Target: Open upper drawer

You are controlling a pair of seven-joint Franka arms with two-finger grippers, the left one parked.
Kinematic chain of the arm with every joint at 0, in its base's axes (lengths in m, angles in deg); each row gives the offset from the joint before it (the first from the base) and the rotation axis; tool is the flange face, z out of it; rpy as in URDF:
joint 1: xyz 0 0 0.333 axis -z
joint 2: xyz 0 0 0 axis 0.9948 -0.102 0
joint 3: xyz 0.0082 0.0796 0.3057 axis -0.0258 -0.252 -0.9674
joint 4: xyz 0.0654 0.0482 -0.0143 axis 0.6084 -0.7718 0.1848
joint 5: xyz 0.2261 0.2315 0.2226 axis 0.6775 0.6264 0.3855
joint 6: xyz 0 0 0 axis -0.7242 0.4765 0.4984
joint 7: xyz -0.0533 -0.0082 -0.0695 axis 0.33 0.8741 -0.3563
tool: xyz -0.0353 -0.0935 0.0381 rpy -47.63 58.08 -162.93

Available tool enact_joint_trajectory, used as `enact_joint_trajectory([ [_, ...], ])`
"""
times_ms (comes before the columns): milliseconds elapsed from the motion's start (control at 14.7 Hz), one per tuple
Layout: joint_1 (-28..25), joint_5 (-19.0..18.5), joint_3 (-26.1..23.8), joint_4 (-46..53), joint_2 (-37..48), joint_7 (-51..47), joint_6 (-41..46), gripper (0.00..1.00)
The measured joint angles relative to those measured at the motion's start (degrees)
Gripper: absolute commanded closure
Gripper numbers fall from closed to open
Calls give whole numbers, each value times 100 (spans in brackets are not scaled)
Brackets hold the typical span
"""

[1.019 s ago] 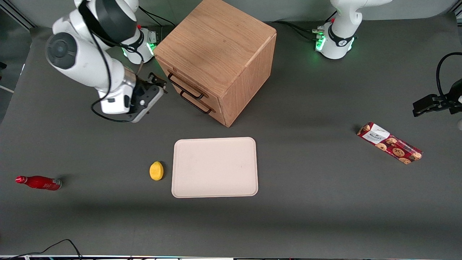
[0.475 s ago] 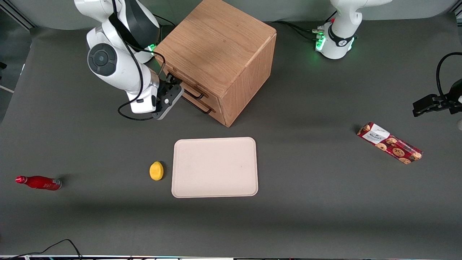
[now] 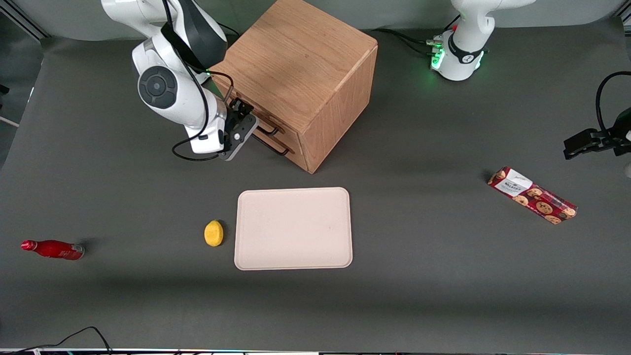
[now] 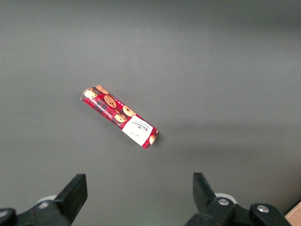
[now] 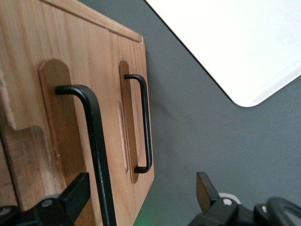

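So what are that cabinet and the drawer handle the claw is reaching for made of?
The cabinet looks like oak-toned wood, grain lines showing, matte. The upper drawer has a thin black bar handle, probably painted metal. The gripper, open, straddles that handle.

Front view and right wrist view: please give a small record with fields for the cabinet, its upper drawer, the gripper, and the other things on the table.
cabinet: oak cabinet, standing on the grey table
upper drawer: upper drawer, shut, black bar handle
lower drawer: lower drawer, shut
gripper: gripper open, at the upper handle, one finger on each side of the bar
tray: cream tray, nearer the front camera than the cabinet
beside tray: lemon
working arm's end: red bottle, lying down
parked arm's end: cookie pack
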Motion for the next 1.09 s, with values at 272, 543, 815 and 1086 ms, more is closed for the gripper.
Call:
enact_joint_trajectory([
  [272,-7,0,-3,-54,-91,1,-42,0],
  [543,-34,1,-28,-197,-169,6,-255,0],
  [815,-70,1,-53,-311,-188,6,-417,0],
  [1086,-70,1,-52,-344,-190,7,-449,0],
])
